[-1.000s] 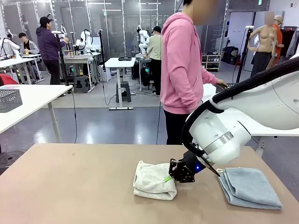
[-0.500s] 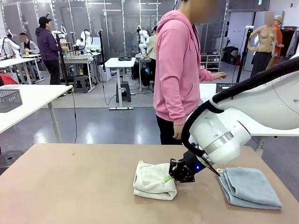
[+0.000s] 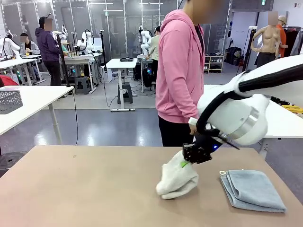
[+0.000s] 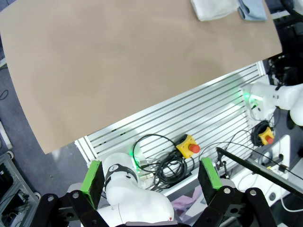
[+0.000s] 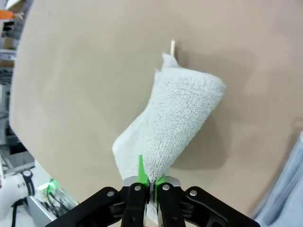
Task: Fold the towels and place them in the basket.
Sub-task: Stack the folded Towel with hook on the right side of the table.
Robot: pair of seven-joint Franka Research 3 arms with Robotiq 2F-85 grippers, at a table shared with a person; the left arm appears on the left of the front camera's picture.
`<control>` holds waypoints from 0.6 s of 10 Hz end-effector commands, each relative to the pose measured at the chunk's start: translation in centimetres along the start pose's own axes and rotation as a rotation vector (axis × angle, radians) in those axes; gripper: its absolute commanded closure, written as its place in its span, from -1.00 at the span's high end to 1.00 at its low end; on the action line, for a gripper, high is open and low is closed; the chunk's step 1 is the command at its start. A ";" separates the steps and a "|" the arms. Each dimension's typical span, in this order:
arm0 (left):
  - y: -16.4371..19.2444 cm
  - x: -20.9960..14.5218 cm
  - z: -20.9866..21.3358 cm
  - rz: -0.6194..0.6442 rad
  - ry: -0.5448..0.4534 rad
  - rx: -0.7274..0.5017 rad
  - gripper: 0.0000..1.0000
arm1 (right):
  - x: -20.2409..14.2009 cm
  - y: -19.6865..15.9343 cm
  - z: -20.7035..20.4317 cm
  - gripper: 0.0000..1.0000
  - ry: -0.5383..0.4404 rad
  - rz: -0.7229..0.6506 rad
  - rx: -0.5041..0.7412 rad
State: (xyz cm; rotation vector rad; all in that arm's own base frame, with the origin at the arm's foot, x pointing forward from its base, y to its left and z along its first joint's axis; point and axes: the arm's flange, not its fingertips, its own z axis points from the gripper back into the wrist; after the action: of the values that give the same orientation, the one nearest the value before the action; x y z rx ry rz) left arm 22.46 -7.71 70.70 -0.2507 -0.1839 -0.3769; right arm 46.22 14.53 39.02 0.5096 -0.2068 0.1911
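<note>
My right gripper (image 3: 185, 163) is shut on an edge of the folded cream towel (image 3: 177, 180), which hangs from it with its lower end near or on the tabletop. In the right wrist view the cream towel (image 5: 170, 125) droops away from the shut gripper (image 5: 148, 178) over the table. The light blue towel (image 3: 252, 190) lies folded flat at the table's right, its corner also at the right wrist view's edge (image 5: 284, 198). My left gripper (image 4: 150, 176) is open and empty, high above the table, with both towels (image 4: 214, 8) far off. The basket is on the white table far left.
A person in a pink hoodie (image 3: 181, 66) stands at the table's far side, just behind my right arm. The brown table (image 3: 80, 189) is bare on its left and middle. A grey mesh crate (image 3: 9, 100) sits on a white table far left.
My right gripper has lifted the cream towel off the table and carried it right, toward the blue towel. The person has turned and stepped closer to the table.
</note>
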 end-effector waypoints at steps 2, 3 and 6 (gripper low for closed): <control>0.0 -0.2 -0.1 -0.018 0.001 -0.005 1.00 | -1.0 -1.9 5.6 -0.89 -0.004 0.089 -0.076; 0.0 -0.2 -0.1 -0.018 0.001 -0.005 1.00 | -1.5 -3.0 7.7 -0.89 0.011 0.130 -0.124; 0.0 -0.2 -0.1 -0.018 0.001 -0.005 1.00 | -1.9 -6.1 11.6 -0.89 0.024 0.190 -0.179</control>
State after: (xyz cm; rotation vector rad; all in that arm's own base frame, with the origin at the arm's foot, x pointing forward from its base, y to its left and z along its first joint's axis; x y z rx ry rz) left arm 22.46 -7.70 70.70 -0.2509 -0.1839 -0.3768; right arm 44.20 4.06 45.51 0.3046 -0.2570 0.3187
